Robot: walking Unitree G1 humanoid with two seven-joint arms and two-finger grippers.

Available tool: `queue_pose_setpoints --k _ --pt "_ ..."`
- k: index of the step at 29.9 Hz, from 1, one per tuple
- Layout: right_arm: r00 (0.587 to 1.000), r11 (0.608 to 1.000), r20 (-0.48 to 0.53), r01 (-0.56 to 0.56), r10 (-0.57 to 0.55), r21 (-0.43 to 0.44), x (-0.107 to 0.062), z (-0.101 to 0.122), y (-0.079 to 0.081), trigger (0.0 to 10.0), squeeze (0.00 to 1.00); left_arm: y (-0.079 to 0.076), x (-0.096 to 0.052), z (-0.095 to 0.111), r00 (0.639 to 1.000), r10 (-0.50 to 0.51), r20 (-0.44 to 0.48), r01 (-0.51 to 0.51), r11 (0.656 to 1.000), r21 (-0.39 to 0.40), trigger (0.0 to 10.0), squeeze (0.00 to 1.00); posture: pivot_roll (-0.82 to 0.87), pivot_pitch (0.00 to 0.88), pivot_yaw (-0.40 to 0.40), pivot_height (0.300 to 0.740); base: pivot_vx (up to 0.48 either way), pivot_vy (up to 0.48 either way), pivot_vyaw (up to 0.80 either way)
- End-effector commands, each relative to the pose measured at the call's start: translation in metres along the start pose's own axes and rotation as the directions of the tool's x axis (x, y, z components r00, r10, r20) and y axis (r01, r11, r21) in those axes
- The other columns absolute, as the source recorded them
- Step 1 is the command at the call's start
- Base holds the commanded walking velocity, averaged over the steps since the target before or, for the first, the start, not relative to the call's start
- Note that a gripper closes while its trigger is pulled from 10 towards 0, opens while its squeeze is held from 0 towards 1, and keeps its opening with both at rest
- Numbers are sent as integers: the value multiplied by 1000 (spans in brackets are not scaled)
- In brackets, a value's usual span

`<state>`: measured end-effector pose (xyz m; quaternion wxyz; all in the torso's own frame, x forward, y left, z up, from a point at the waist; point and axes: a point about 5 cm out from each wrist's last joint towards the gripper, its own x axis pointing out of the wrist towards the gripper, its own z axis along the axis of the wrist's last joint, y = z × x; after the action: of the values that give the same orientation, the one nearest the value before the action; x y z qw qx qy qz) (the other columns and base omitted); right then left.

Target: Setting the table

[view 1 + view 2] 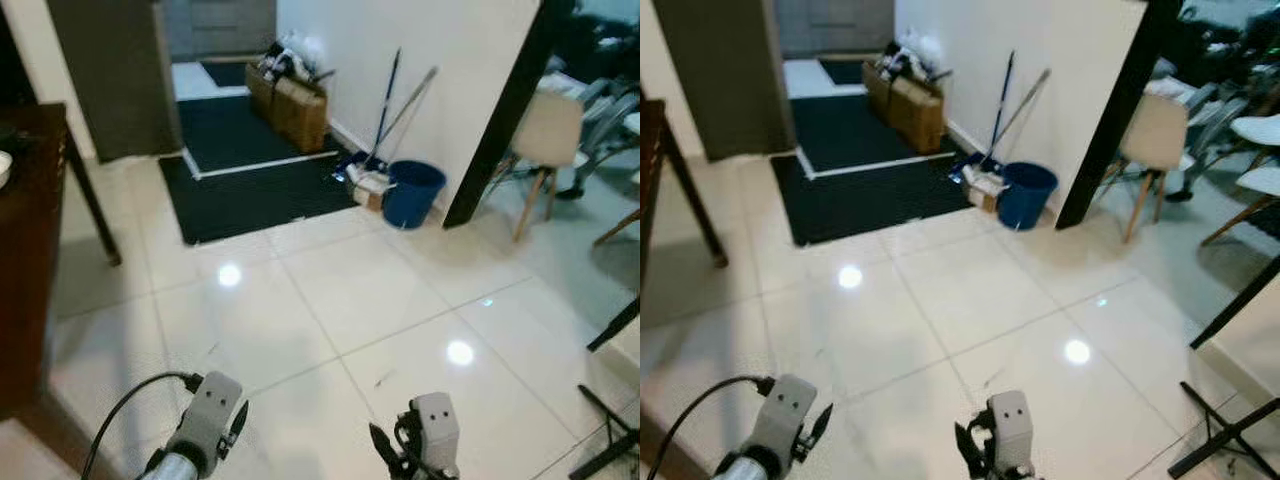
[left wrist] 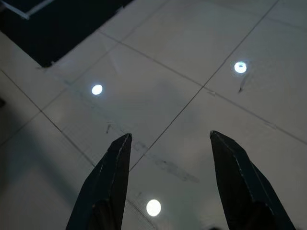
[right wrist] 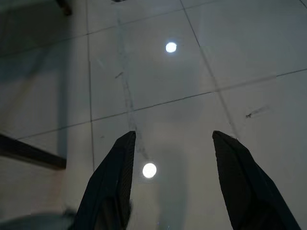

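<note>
The robot stood on a glossy white tiled floor (image 1: pixel 330 300), both arms hanging low in front of it. The left gripper (image 2: pixel 168 158) pointed down at the tiles with its two black fingers (image 2: pixel 108 182) spread apart and nothing between them. The right gripper (image 3: pixel 172 158) hung the same way, fingers (image 3: pixel 240 182) parted and empty, ceiling lights mirrored in the tile below.

At the robot's far left stood a dark wooden worktop (image 1: pixel 30 250), with the edge of a white dish (image 1: pixel 4 167) resting on it, well apart from both grippers.

Ahead, a dark mat (image 1: pixel 250 195) lay before a doorway. A cardboard box (image 1: pixel 290 105) stuffed with odds and ends sat against the white wall (image 1: pixel 400 60). Nearer along that wall, a blue bucket (image 1: pixel 412 192) stood beside two leaning mop handles (image 1: pixel 395 100). To the right, past a black post (image 1: pixel 505 110), pale chairs (image 1: pixel 1155 140) with wooden legs stood on the tiles. A black stand's feet (image 1: pixel 1230 430) showed at the near right.
</note>
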<state>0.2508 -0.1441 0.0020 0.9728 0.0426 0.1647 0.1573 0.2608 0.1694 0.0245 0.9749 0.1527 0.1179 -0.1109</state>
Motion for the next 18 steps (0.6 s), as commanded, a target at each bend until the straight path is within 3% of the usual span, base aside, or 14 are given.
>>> queue_pose_setpoints --k 1,18 --pt "1000 1000 -11 -6 6 6 -1 -4 3 10000 0 0 -2 -6 1000 -5 -27 5 1000 4 10000 0 17 104 33 740 480 0 0" --pt "1000 1000 -9 -14 14 1 0 -4 4 10000 0 0 -1 -6 1000 -9 -26 9 1000 9 10000 0 14 100 35 740 480 0 0"
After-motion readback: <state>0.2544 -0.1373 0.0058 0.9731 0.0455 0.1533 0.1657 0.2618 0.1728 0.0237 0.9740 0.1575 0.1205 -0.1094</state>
